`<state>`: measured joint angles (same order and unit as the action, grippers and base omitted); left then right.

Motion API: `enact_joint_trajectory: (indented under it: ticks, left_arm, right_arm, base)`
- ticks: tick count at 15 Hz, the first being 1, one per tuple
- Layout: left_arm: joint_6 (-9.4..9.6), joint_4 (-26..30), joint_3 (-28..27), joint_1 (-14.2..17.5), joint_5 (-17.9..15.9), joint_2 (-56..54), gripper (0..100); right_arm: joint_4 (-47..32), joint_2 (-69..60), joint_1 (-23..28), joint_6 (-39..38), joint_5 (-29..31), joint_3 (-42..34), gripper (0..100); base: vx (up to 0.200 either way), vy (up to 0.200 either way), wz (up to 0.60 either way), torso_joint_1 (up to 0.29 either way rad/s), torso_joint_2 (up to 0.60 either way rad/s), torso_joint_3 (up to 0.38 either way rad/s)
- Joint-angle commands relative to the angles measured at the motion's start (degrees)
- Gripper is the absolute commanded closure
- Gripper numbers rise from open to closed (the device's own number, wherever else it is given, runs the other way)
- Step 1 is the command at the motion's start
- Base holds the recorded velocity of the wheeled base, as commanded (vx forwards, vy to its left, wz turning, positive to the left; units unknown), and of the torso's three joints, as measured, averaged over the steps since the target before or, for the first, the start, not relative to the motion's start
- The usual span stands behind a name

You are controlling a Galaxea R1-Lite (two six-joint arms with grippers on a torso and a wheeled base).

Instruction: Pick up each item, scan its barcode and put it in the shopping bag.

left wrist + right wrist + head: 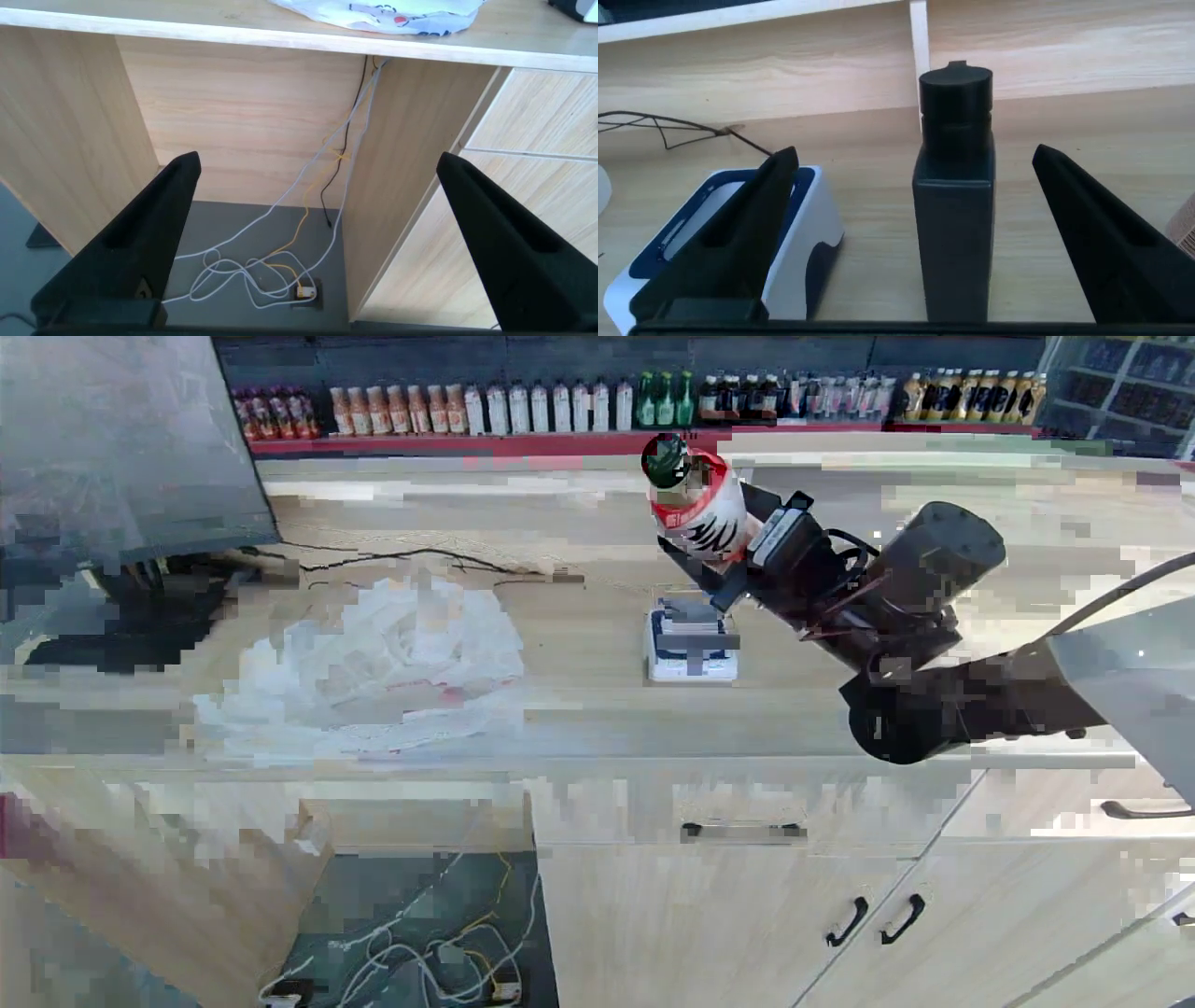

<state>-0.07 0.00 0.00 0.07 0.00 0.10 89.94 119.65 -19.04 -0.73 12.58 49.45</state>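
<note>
Standing between the spread fingers of the right end effector, the bottle has a dark cap and a red and white label. In the right wrist view there is a gap on each side of it, so the fingers are apart and flank the bottle without pressing it. Its base is hidden, so I cannot tell whether it rests on the counter. It sits toward the counter's back edge, just behind the scanner, a white and blue cradle near the middle of the counter.

The shopping bag, thin white plastic with some red print, lies crumpled and flat on the counter. It is to the left of the scanner, apart from it, and reaches close to the front edge. A dark monitor stands at the back left corner, and a black cord runs from it along the counter behind the bag.

The left end effector hangs below the front edge of the counter, its fingers wide apart and holding nothing. It faces an open bay under the counter where loose cables trail down to the floor. Beyond the counter's back edge, a shelf carries a long row of drinks.
</note>
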Motion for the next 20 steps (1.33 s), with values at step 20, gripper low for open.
enact_joint_trajectory:
  ticks: [20]
  left_arm:
    - [-0.01,0.0,0.0,0.0,0.0,0.0,0]
  right_arm:
    - [-16.3,5.9,5.1,-2.6,0.1,13.5,0]
  base:
    - [0.000,0.000,0.00,0.000,0.00,0.000]
